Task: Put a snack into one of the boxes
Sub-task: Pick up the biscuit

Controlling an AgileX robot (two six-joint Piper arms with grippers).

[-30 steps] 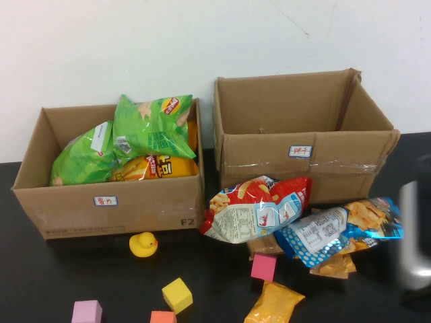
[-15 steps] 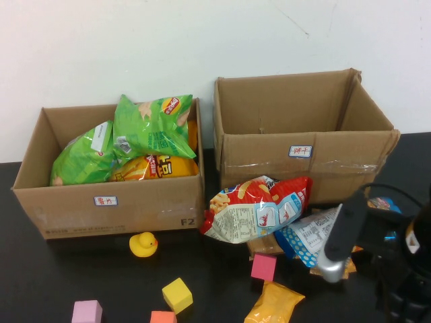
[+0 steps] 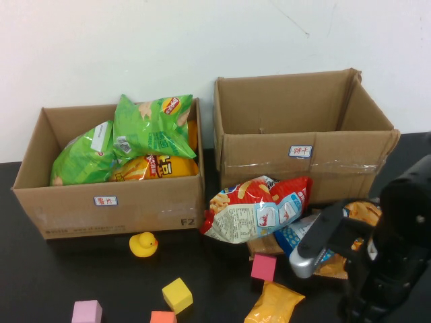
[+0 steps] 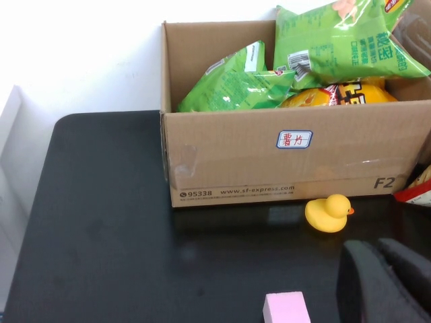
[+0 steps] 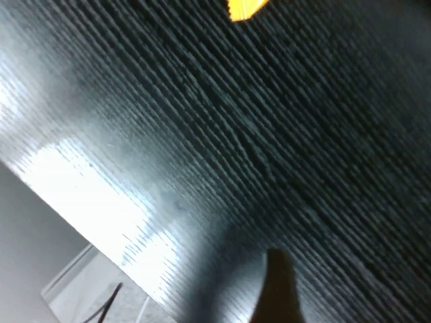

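Loose snacks lie in front of the empty right box [image 3: 262, 165]: a red-and-white bag [image 3: 259, 207], a blue bag [image 3: 311, 237] and a small orange packet [image 3: 273, 303]. The left box [image 3: 67, 208] holds green bags [image 3: 151, 124] and a yellow bag [image 3: 155, 167]. My right arm [image 3: 390, 256] stands at the front right, covering part of the blue bag; its gripper points down at the black table, and one dark finger [image 5: 276, 289] shows in the blurred right wrist view. My left gripper [image 4: 387, 282] is out of the high view, high over the table near the left box [image 4: 236, 161], shut and empty.
A yellow duck [image 3: 143, 244] sits in front of the left box and also shows in the left wrist view [image 4: 328, 213]. A yellow cube [image 3: 177, 295], a pink cube [image 3: 264, 266], a lilac cube [image 3: 87, 312] and an orange cube [image 3: 163, 317] lie on the front table.
My right arm has come in from the right edge and moved left, now covering part of the blue and orange bags. Snacks and boxes have not moved.
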